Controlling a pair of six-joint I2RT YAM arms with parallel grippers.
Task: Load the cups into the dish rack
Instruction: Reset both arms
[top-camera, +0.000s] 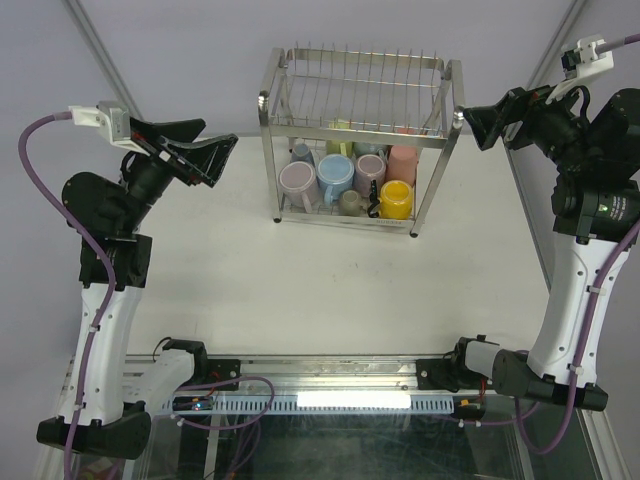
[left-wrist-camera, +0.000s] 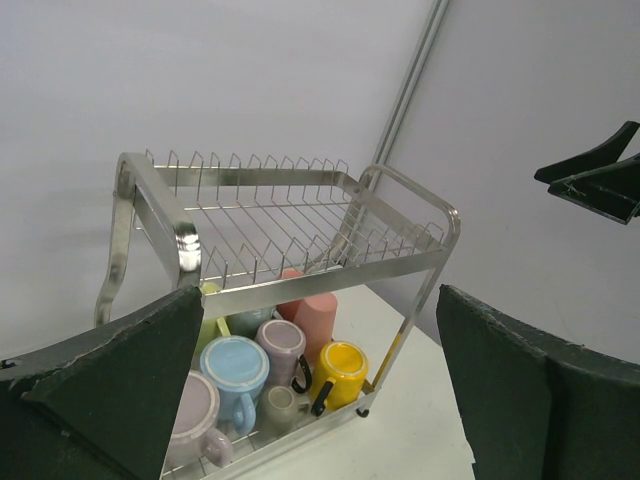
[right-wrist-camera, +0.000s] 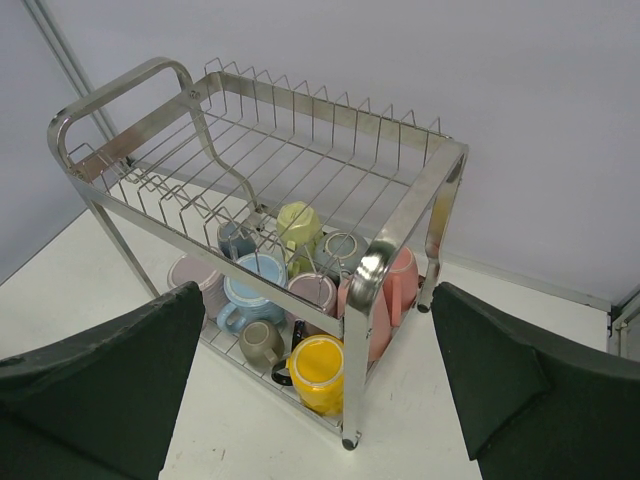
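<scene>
The cups (top-camera: 335, 176) stood packed in the lower tier of the dish rack (top-camera: 265, 110), at the far middle of the tabletop (top-camera: 300, 290). A broad stretch of tabletop ran to the near edge. The left end effector (top-camera: 215, 155) and right end effector (top-camera: 478, 125) hung spread off either side, touching nothing.

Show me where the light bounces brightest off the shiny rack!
Left wrist view: white glint on the dish rack, on its near corner tube. Right wrist view: a glint on its front corner post. Top external view: only faint glints; the light strip at the near edge is brighter.
</scene>
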